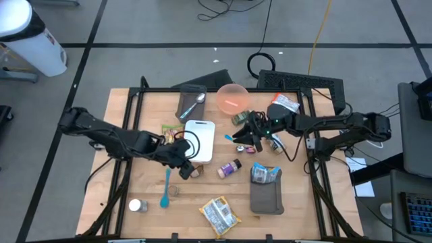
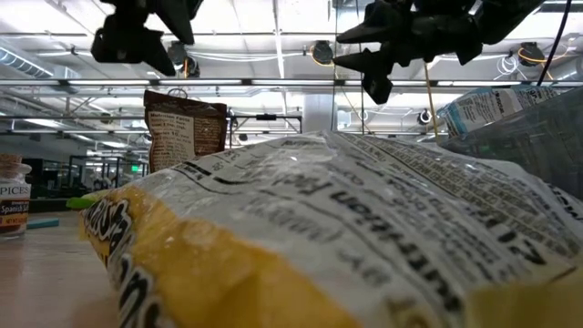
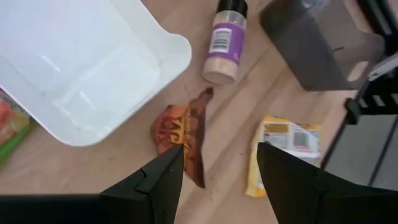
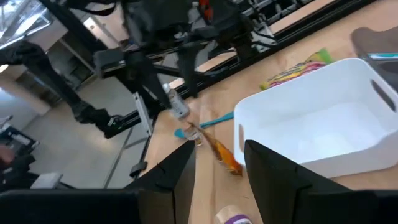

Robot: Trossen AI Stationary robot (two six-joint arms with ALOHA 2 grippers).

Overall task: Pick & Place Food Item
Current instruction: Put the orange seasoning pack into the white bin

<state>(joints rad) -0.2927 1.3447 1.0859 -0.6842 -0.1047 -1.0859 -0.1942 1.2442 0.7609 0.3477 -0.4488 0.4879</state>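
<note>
Crumpled orange-brown snack packet [image 3: 181,138] — upright on wood (beside white tray [image 3: 81,68])

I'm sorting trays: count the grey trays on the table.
2. One grey tray lies at the far edge beside the pink bowl, a spoon on it; the other sits front right, a blue packet on it. No others show.

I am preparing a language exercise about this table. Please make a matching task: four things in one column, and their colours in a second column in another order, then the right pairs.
Things:
1. bin
2. bowl
3. plastic spoon
4. bottle cap

Colours:
A. turquoise
B. black
C. white
D. pink

Right pairs: 1-C, 2-D, 3-A, 4-B
</note>
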